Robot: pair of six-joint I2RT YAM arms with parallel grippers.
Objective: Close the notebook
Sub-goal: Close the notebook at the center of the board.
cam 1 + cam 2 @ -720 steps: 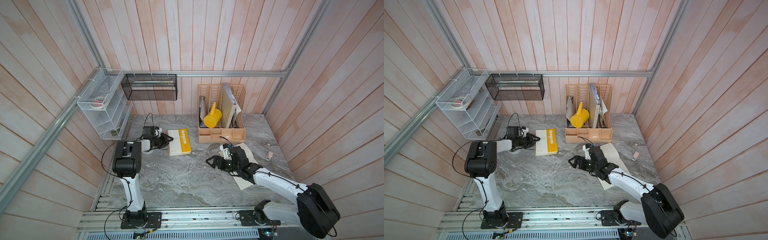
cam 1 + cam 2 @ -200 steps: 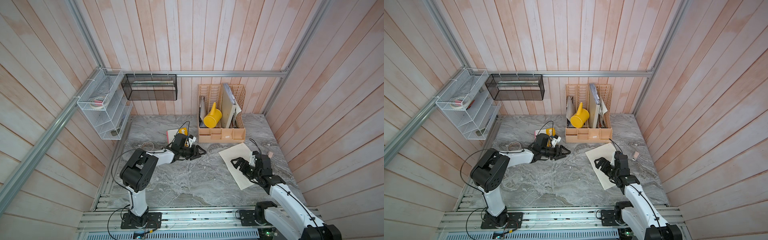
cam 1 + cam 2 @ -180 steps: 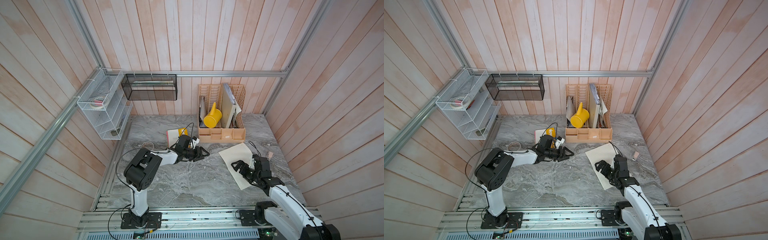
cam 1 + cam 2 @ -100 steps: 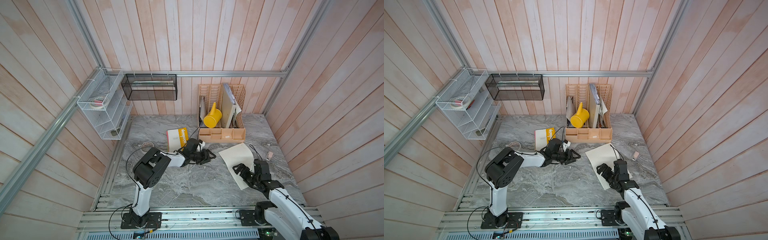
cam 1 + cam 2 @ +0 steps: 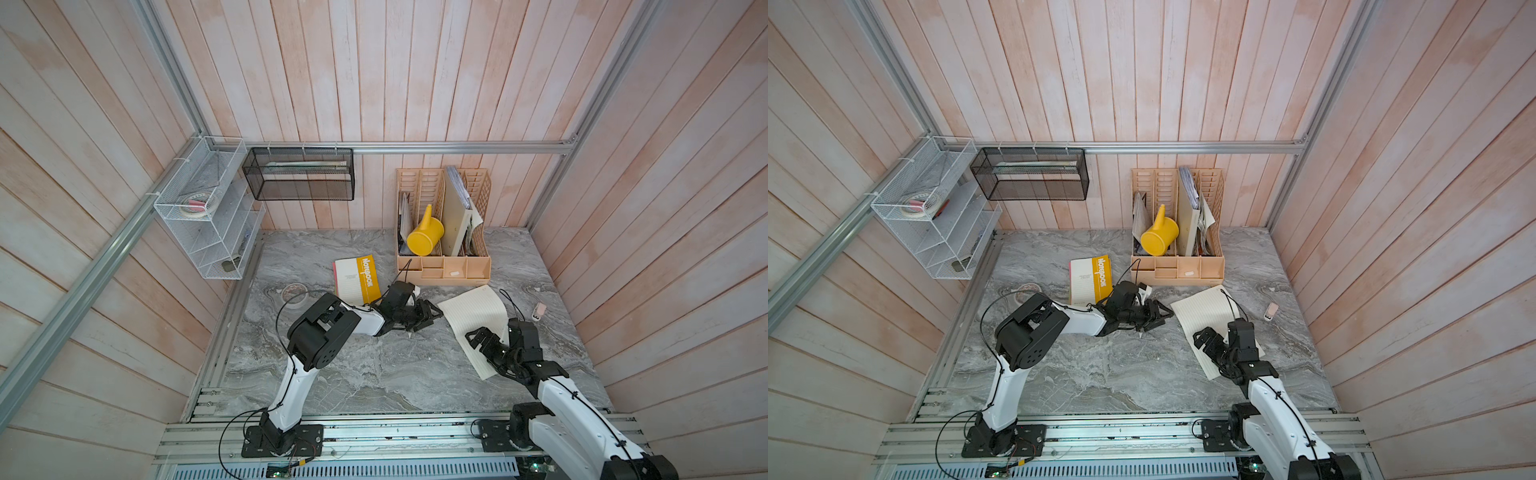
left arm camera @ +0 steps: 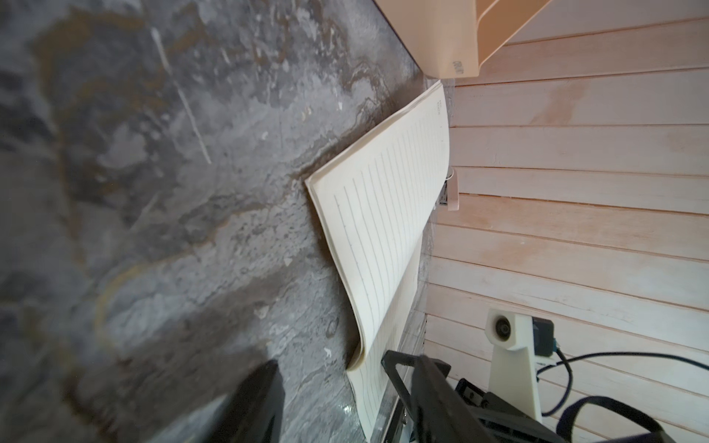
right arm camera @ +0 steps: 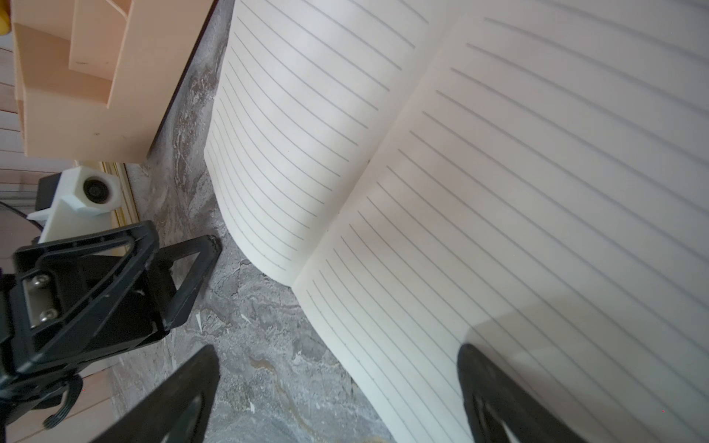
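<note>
L gripper [image 5: 426,319] swung over to notebook [image 5: 473,311], R gripper [image 5: 478,338] pulled back

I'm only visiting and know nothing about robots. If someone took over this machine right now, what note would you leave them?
Left tool: open, empty, low over the table beside the open notebook's edge.
Right tool: open, empty, at the notebook's near end, one finger over the page.
Notebook: lies open on the table, lined pages up, in front of the organizer.
Done: both tools in position.
Left: fold one half over the other; not yet begun.
</note>
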